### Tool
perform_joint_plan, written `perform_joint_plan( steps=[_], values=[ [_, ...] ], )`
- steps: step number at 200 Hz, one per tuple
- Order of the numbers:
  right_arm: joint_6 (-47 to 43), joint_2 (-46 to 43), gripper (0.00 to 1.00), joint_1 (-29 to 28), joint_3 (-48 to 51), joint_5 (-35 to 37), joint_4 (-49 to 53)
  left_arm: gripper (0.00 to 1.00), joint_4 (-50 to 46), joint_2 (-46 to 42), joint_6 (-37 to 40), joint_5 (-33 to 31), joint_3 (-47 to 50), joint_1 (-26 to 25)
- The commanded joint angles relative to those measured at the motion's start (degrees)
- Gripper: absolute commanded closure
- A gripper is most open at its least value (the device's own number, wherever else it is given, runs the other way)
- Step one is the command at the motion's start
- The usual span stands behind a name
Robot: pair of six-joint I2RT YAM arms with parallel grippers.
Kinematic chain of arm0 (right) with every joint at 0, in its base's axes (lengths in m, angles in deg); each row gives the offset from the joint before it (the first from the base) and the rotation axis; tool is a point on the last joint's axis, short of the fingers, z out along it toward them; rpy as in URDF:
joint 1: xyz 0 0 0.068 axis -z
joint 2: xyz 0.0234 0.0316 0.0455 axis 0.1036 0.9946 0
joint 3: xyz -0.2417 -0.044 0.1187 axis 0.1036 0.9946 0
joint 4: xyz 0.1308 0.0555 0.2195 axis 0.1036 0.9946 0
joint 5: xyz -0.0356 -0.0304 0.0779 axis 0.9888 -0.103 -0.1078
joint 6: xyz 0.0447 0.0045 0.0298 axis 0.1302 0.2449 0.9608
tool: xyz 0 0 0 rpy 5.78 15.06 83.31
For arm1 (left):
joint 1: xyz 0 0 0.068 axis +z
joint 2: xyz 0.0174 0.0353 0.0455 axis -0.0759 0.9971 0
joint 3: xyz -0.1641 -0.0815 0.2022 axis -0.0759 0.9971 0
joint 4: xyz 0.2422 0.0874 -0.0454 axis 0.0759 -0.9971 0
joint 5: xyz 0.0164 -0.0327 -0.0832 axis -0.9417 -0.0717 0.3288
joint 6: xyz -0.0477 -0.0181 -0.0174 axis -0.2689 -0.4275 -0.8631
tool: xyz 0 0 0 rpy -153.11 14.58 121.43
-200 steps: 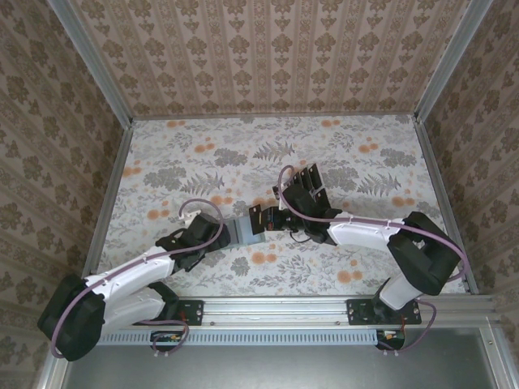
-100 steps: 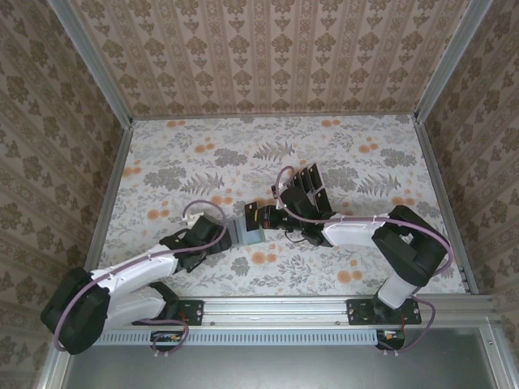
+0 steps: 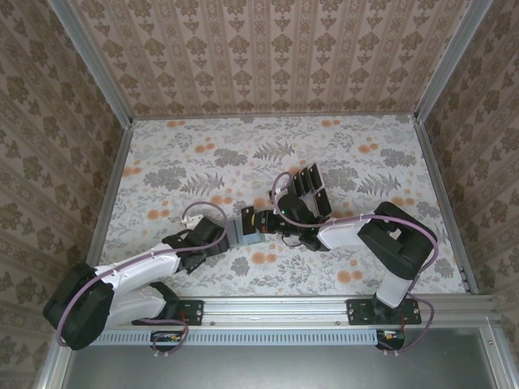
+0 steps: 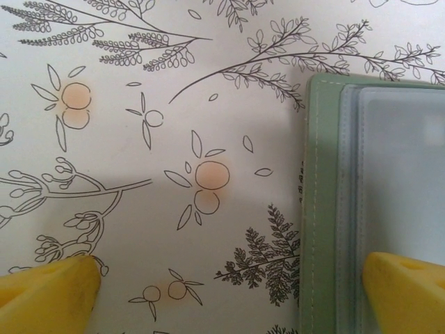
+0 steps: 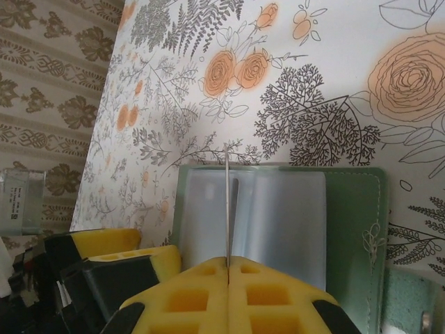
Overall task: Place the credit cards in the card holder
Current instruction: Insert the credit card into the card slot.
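Top view: the card holder point(image 3: 246, 231) lies at frame centre, its ends partly hidden. Right wrist view: the credit card point(image 5: 227, 202) shows edge-on only, above the holder's clear pocket; contact indeterminate. The clear part on the left arm, cut off at left edge, bears illegible marks. The right gripper point(image 5: 228, 268) is clamped on the card. The left gripper point(image 4: 229, 296) stands fully spread, one fingertip point(image 4: 407, 292) over the holder

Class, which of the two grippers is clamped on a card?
The right gripper: its yellow fingers pinch a thin card edge-on over the card holder, while the left gripper stands wide open, holding nothing.
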Motion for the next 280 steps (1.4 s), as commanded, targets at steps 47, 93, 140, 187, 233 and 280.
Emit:
perform_joint_plan(
  steps=[47, 93, 140, 187, 233, 280],
  values=[
    [1.2, 3.2, 1.00, -0.9, 0.6, 0.5, -7.3, 0.00, -5.5, 1.0, -2.4, -1.8, 0.6, -0.5],
    [1.9, 5.8, 1.00, -1.1, -0.1, 0.0, -9.5, 0.00, -5.4, 1.4, -2.1, -1.7, 0.6, -0.6],
    [2.8, 7.1, 1.00, -1.2, 0.2, -0.6, -11.5, 0.00, -5.3, 1.6, -2.5, -1.7, 0.8, -0.8],
    [2.7, 5.3, 1.00, -1.2, 1.3, -0.2, -11.7, 0.00, -5.2, 1.8, -2.7, -1.8, 0.8, -1.0],
    [2.5, 4.6, 1.00, -1.3, 1.8, 0.3, -12.6, 0.00, -5.1, 2.2, -3.1, -1.8, 0.8, -1.2],
    [3.0, 4.9, 1.00, -1.2, 1.4, 0.1, -13.4, 0.00, -4.7, 3.0, -3.4, -1.9, 1.0, -1.3]
  ],
)
